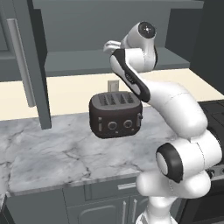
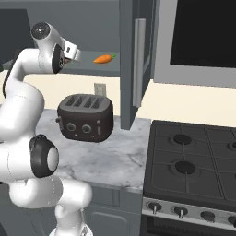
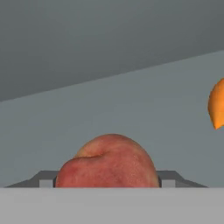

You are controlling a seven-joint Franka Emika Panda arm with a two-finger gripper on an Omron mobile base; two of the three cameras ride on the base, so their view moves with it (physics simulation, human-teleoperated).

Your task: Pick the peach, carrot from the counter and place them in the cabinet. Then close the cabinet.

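Hand view: the two-finger gripper (image 3: 107,183) clamps the round reddish peach (image 3: 108,162). Right base view: a pointed orange carrot (image 2: 104,58) lies on the dark grey cabinet's shelf (image 2: 99,67).

toaster (image 1: 116,115): you've got knobs and slots on the front, no readable txt or brand
stovetop (image 2: 193,161): knobs along the front edge, no nrs or marks you can read
cabinet (image 2: 138,64): plain doors, no label
wall plate (image 2: 99,88): blank, nothing printed
overall: no legible txt, signs or nrs for you anywhere right now
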